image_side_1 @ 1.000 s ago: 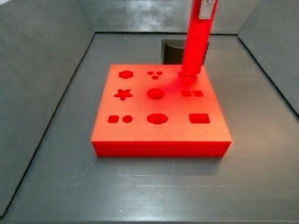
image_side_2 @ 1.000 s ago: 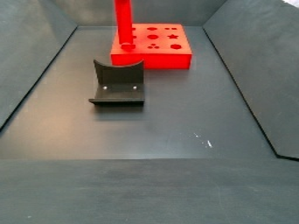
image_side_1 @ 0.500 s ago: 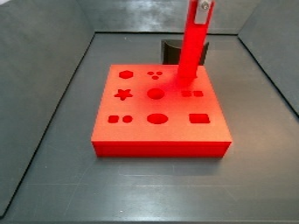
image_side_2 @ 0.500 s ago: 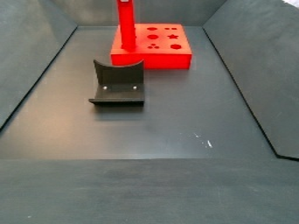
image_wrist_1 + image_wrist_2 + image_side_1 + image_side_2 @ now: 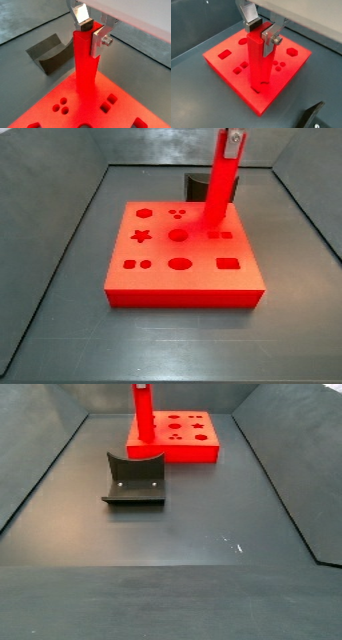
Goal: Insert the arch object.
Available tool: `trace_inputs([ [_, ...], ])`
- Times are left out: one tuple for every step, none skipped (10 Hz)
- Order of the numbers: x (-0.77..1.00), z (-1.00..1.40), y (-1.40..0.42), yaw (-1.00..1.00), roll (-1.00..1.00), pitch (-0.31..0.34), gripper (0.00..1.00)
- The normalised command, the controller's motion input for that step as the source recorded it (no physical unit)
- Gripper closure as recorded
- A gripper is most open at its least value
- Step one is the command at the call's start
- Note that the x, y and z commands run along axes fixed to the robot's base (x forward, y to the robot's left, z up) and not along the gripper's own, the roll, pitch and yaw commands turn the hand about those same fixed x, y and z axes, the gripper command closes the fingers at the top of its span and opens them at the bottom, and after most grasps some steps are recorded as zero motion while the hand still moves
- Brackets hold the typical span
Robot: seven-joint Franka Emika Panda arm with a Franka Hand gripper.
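Note:
The arch object [image 5: 221, 183] is a long bright red bar standing upright. My gripper [image 5: 90, 32] is shut on its upper end, one silver finger on each side; this also shows in a wrist view [image 5: 261, 32]. The gripper shows at the top of a side view [image 5: 234, 138] and just shows at the top edge of the other side view. The bar's lower end [image 5: 258, 87] meets the flat red board [image 5: 174, 278] near a back corner. I cannot tell whether it sits in a hole.
The dark fixture [image 5: 134, 479] stands on the grey floor beside the board [image 5: 201, 452], also showing in a wrist view [image 5: 50, 52] and behind the board in a side view [image 5: 198, 185]. The board has several shaped holes [image 5: 181, 262]. Sloped grey walls surround the floor.
The bar, still in the gripper, has moved down a little toward the board since a second ago. Nothing else has moved.

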Motion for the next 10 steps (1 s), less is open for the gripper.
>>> trace_inputs([
  [0.05, -0.19, 0.0, -0.07, 0.01, 0.0, 1.0],
  [0.0, -0.23, 0.0, -0.06, 0.04, 0.0, 1.0],
  [0.0, -0.32, 0.0, -0.08, 0.05, 0.0, 1.0],
  [0.0, -0.49, 0.0, -0.1, 0.05, 0.0, 1.0],
  [0.0, -0.62, 0.0, -0.11, 0.09, 0.0, 1.0],
  [0.0, -0.61, 0.0, -0.12, 0.11, 0.0, 1.0],
  [0.0, -0.58, -0.01, -0.13, 0.12, 0.0, 1.0],
  [0.0, -0.58, -0.02, -0.12, 0.12, 0.0, 1.0],
  [0.0, -0.32, -0.01, -0.08, 0.07, 0.0, 1.0],
  [0.0, 0.0, 0.0, 0.0, 0.0, 0.0, 1.0],
])
